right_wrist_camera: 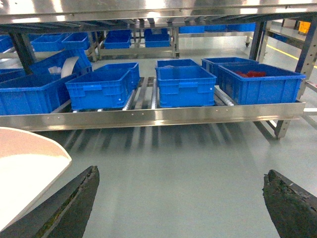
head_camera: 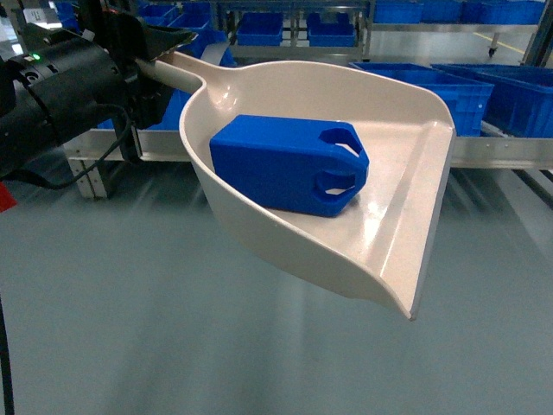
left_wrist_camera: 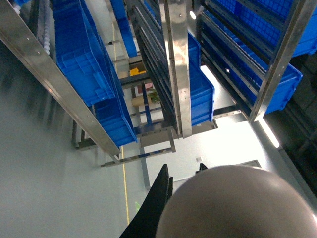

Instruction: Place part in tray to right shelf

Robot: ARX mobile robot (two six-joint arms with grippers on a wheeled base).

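Above the floor, the left tool (head_camera: 160, 54) is clamped on the tray's (head_camera: 406, 173) handle, holding it level so the part (head_camera: 289, 164) stays cradled; the right tool (right_wrist_camera: 181, 203) gapes apart, unloaded.

One blue block (head_camera: 288, 164) lies in one cream scoop (head_camera: 399, 173). In the right wrist view, four blue crates (right_wrist_camera: 101, 88) stand in the front row on one steel rack (right_wrist_camera: 148, 118), and two black gripper fingers (right_wrist_camera: 67, 210) show at the bottom. More crates stand behind; their number cannot be told.
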